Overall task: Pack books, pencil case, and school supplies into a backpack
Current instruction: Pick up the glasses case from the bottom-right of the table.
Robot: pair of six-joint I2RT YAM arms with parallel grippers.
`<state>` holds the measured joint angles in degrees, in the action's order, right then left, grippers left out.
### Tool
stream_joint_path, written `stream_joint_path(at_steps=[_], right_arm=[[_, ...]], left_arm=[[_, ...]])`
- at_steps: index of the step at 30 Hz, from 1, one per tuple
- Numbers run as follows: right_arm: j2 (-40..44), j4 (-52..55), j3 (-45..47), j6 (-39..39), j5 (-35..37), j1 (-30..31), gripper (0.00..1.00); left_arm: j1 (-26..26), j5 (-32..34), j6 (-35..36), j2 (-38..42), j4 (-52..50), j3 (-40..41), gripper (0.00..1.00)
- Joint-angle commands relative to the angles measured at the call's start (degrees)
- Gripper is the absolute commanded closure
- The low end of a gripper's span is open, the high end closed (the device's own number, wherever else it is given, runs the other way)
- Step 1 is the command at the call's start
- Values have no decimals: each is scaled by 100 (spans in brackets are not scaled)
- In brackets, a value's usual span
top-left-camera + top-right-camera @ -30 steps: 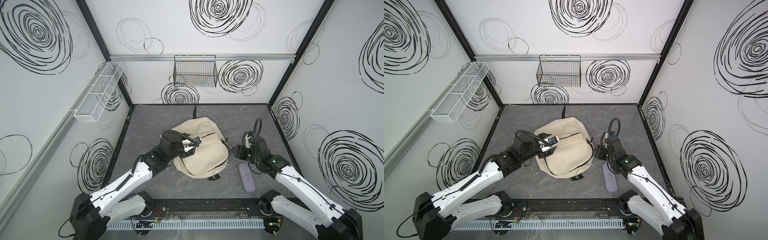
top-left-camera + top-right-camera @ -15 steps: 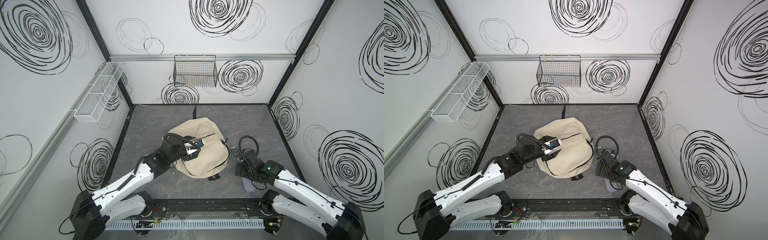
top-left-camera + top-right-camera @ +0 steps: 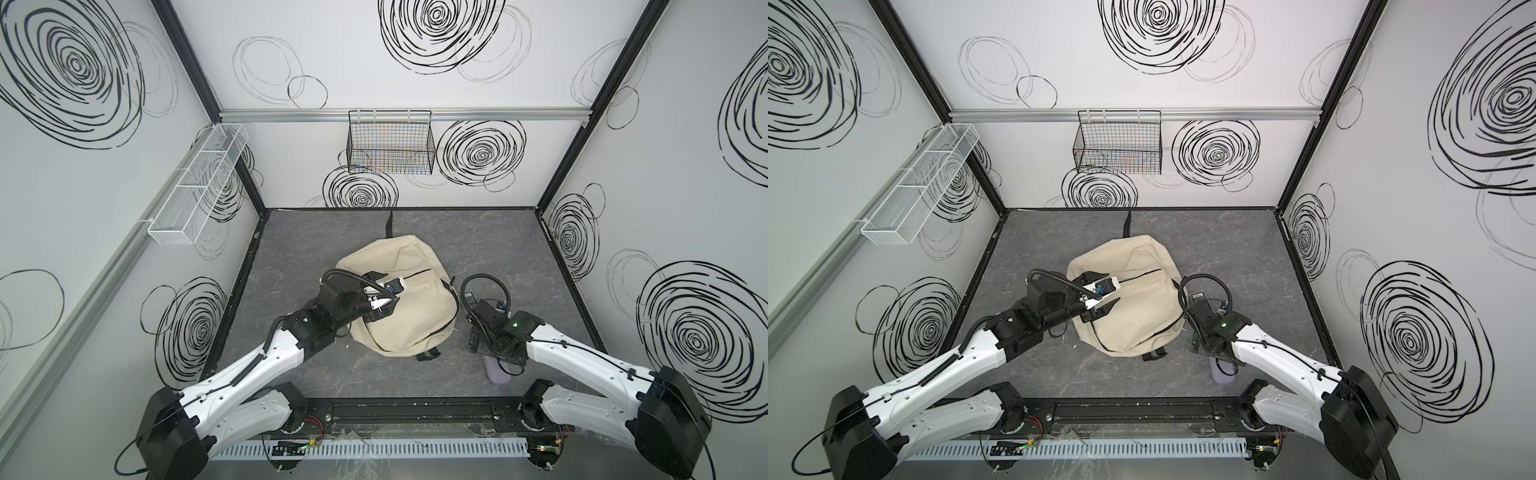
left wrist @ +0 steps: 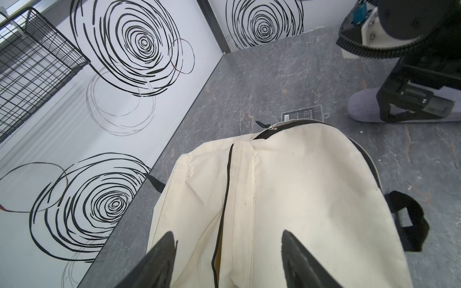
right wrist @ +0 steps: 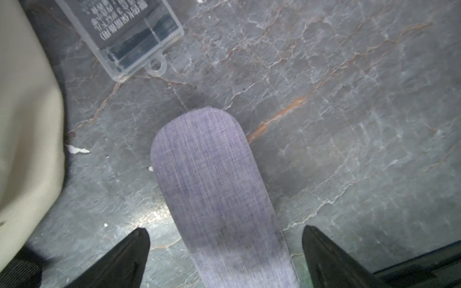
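The cream backpack (image 3: 415,324) (image 3: 1133,324) (image 4: 299,187) lies flat mid-table, black zippers mostly shut. My left gripper (image 3: 383,293) (image 3: 1101,291) (image 4: 227,233) hovers open over its left part, holding nothing. The lavender pencil case (image 3: 496,374) (image 3: 1223,376) (image 5: 212,174) (image 4: 361,104) lies near the front right. My right gripper (image 3: 492,353) (image 3: 1212,353) (image 5: 224,228) stands open straddling it, fingers apart from its sides. The school supplies packet (image 3: 469,297) (image 3: 1198,296) (image 5: 124,32) (image 4: 303,115) lies between case and backpack. The books are hidden.
A black wire basket (image 3: 390,145) hangs on the back wall and a white mesh shelf (image 3: 199,191) on the left wall. A black strap (image 3: 388,222) trails behind the backpack. Walls enclose the grey table (image 3: 311,249) on three sides.
My right arm has drawn back from beside the packet toward the table's front and now sits over the pencil case with its jaws wider. The left arm has hardly moved.
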<state>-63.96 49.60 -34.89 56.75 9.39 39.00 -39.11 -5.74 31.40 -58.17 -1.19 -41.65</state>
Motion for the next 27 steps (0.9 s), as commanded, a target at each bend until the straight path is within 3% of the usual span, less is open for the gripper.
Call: stream_joint_path(at_steps=[1,4,16,21,27], right_arm=[[-146,-120,-50,-75,-202,-162,0],[-235,-625,338,-242,-791,-453,4],[90,-985,627,-600,-1228,-658,32],[281,-984,573,-852,-1306,-941,44],[685,-1039,148,-1195,-1461,-1013,53]], left_arm=[[108,-40,-182,38,317,-10,30],[181,-103,-221,47,321,-19,30],[328,-61,-575,-298,326,-133,31],[633,99,-1064,-1265,-284,-880,34],[703,64,-952,-2341,-1043,-1750,37]])
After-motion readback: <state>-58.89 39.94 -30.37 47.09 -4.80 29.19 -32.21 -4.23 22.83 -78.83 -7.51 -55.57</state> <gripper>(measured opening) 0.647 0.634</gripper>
